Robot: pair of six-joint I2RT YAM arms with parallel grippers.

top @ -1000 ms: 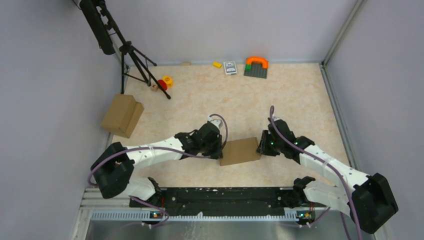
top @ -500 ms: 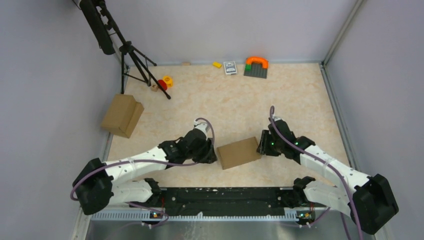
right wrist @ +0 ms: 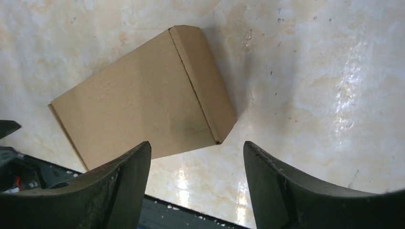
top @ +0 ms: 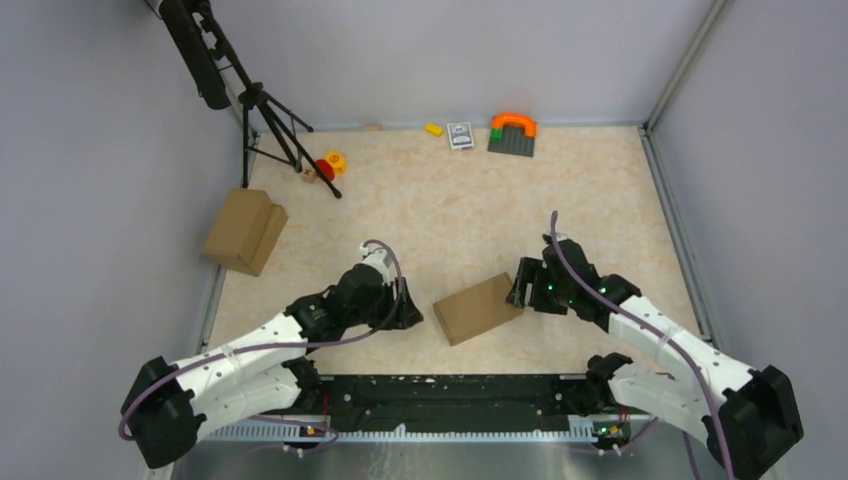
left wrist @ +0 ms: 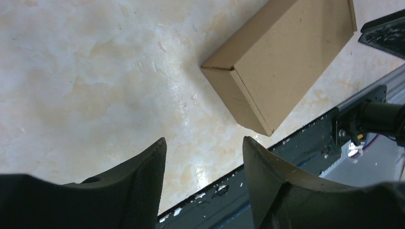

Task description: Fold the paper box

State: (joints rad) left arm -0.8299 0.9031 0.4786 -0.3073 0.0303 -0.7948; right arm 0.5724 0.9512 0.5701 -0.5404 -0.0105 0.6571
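The paper box [top: 479, 308] is a closed, shallow brown carton lying flat and skewed on the table between the arms. It shows in the left wrist view [left wrist: 284, 57] and the right wrist view [right wrist: 143, 100]. My left gripper [top: 412, 318] is open and empty, a short way left of the box, not touching it. In its own view the left gripper [left wrist: 204, 145] frames bare table. My right gripper [top: 516, 293] is open and empty at the box's right end; whether it touches the box I cannot tell. In its own view the right gripper [right wrist: 197, 149] sits just short of the box's near corner.
A bulkier brown carton [top: 243, 231] with a stepped top sits at the left edge. A black tripod [top: 262, 110] stands at the back left beside small toys [top: 327, 166]. A card pack [top: 460, 135] and a grey plate with an orange arch [top: 512, 133] lie at the back. The black rail [top: 450, 400] runs along the near edge.
My left gripper has let go of the box's left end and pulled back to the left. The box has turned a little. The right gripper has shifted only slightly.
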